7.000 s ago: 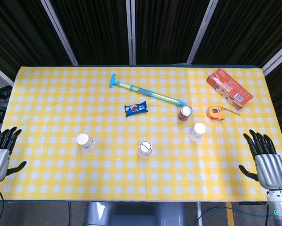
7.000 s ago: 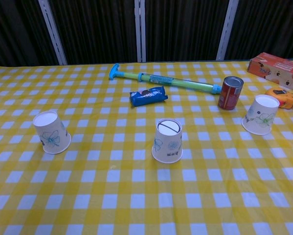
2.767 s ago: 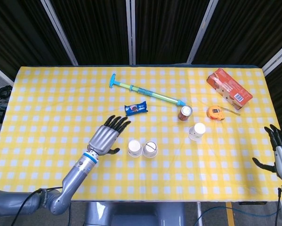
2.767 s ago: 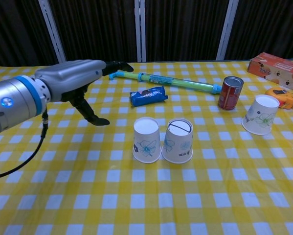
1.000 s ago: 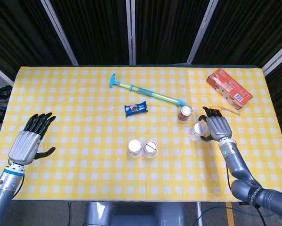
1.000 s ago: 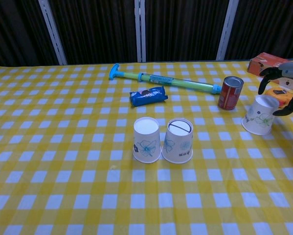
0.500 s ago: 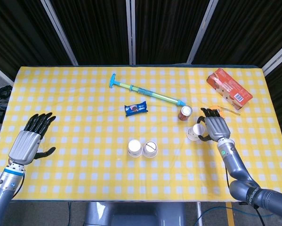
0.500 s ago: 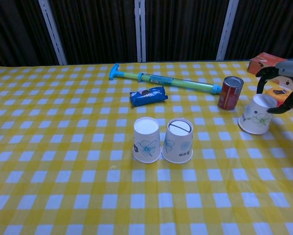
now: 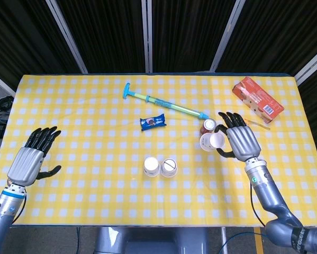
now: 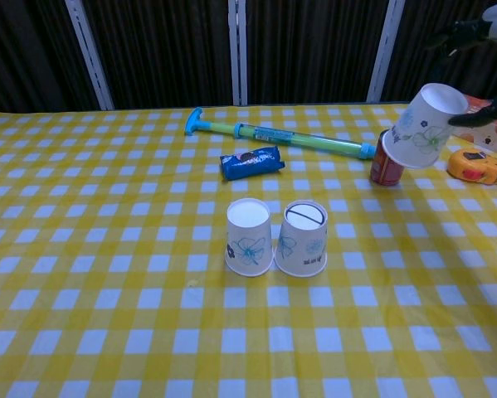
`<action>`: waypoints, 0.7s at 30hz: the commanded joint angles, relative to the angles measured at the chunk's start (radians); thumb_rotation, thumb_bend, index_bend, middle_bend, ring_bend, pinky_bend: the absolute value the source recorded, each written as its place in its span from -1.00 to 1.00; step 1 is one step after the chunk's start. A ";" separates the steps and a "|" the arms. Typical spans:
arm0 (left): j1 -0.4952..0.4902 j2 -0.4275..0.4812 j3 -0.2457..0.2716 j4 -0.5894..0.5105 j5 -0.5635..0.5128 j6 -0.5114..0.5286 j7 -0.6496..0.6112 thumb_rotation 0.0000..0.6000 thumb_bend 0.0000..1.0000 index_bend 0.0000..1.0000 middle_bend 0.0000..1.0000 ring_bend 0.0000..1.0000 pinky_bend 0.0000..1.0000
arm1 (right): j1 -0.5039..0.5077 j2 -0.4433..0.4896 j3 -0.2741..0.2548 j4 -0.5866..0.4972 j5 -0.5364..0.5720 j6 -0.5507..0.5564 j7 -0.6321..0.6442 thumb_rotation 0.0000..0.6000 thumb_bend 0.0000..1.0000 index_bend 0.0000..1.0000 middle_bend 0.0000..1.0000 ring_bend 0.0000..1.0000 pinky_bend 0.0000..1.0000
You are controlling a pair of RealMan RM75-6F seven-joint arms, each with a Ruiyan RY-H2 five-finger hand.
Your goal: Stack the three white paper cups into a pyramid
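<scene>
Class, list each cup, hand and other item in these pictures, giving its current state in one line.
Left cup: upside down, touching middle cup.
Middle cup: upside down on table.
Third cup: lifted, tilted.
Right hand: holds third cup.
Left hand: empty, fingers apart.
Can: upright.

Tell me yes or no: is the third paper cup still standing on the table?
No: in the chest view the third paper cup hangs tilted above the tablecloth, held by the right hand, in front of the red can.
</scene>
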 commanded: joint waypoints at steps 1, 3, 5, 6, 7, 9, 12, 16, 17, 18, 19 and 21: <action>0.001 0.001 0.000 -0.002 0.006 0.000 0.000 1.00 -0.58 -0.95 -1.00 -1.00 -1.00 | -0.014 0.046 -0.003 -0.108 -0.062 0.045 -0.045 1.00 -0.58 0.04 -0.86 -1.00 -1.00; 0.003 0.002 -0.002 -0.003 0.010 0.004 -0.002 1.00 -0.58 -0.95 -1.00 -1.00 -1.00 | -0.009 0.043 -0.006 -0.145 -0.078 0.053 -0.073 1.00 -0.58 0.04 -0.86 -1.00 -1.00; 0.006 0.004 -0.004 -0.003 0.013 0.008 -0.008 1.00 -0.58 -0.95 -1.00 -1.00 -1.00 | 0.005 0.030 -0.009 -0.176 -0.079 0.050 -0.109 1.00 -0.58 0.04 -0.86 -1.00 -1.00; 0.007 0.006 -0.005 -0.004 0.014 0.009 -0.014 1.00 -0.58 -0.95 -1.00 -1.00 -1.00 | 0.017 0.019 -0.009 -0.193 -0.068 0.046 -0.138 1.00 -0.58 0.04 -0.86 -1.00 -1.00; 0.008 0.007 -0.006 -0.003 0.014 0.009 -0.017 1.00 -0.58 -0.95 -1.00 -1.00 -1.00 | 0.025 0.010 -0.008 -0.205 -0.058 0.046 -0.158 1.00 -0.58 0.04 -0.86 -1.00 -1.00; 0.008 0.011 -0.007 -0.002 0.010 0.002 -0.026 1.00 -0.58 -0.95 -1.00 -1.00 -1.00 | 0.055 -0.028 -0.009 -0.230 -0.040 0.036 -0.216 1.00 -0.58 0.04 -0.86 -1.00 -1.00; 0.009 0.014 -0.009 -0.001 0.008 -0.003 -0.034 1.00 -0.58 -0.95 -1.00 -1.00 -1.00 | 0.074 -0.069 -0.015 -0.240 -0.015 0.044 -0.263 1.00 -0.58 0.04 -0.86 -1.00 -1.00; 0.010 0.014 -0.012 0.002 0.006 -0.006 -0.036 1.00 -0.58 -0.95 -1.00 -1.00 -1.00 | 0.090 -0.111 -0.026 -0.239 0.004 0.041 -0.291 1.00 -0.58 0.04 -0.85 -1.00 -1.00; 0.011 0.014 -0.013 0.003 0.005 -0.008 -0.037 1.00 -0.58 -0.95 -1.00 -1.00 -1.00 | 0.095 -0.124 -0.029 -0.236 0.008 0.042 -0.300 1.00 -0.58 0.04 -0.85 -1.00 -1.00; 0.011 0.013 -0.014 0.004 0.003 -0.009 -0.038 1.00 -0.58 -0.95 -1.00 -1.00 -1.00 | 0.100 -0.137 -0.032 -0.233 0.011 0.043 -0.309 1.00 -0.58 0.05 -0.85 -1.00 -1.00; 0.011 0.013 -0.015 0.005 0.001 -0.011 -0.040 1.00 -0.58 -0.95 -1.00 -1.00 -1.00 | 0.106 -0.151 -0.033 -0.230 0.015 0.046 -0.319 1.00 -0.57 0.05 -0.85 -1.00 -1.00; 0.012 0.013 -0.018 0.008 -0.002 -0.013 -0.043 1.00 -0.58 -0.95 -1.00 -1.00 -1.00 | 0.118 -0.177 -0.033 -0.232 0.022 0.050 -0.334 1.00 -0.58 0.05 -0.85 -1.00 -1.00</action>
